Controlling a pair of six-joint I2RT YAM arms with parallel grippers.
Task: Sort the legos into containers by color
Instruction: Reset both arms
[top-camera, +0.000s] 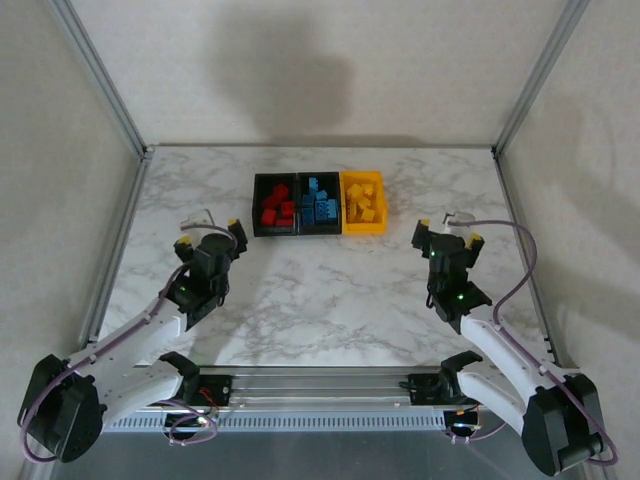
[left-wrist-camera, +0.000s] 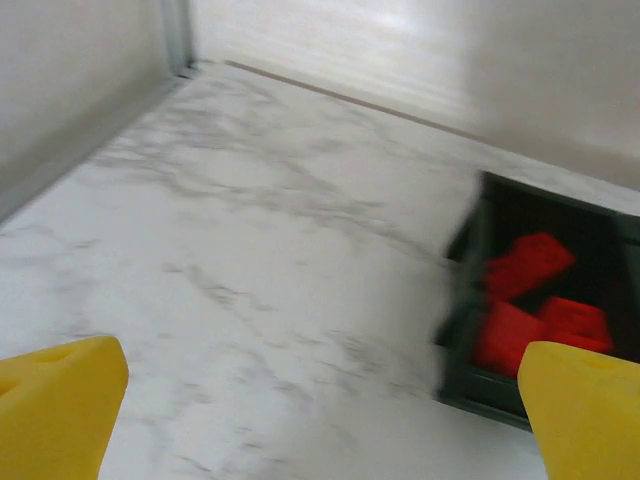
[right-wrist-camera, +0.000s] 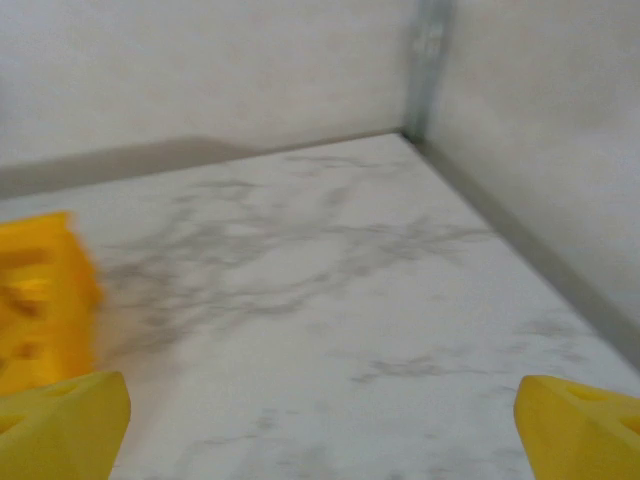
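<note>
While legos (top-camera: 320, 205) lie sorted in containers (top-camera: 257, 205), left tool (top-camera: 208, 232), right tool (top-camera: 449, 230) — agape, empty.

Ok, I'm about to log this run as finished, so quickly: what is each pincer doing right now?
Left pincer: open, holding nothing.
Right pincer: open, holding nothing.
</note>
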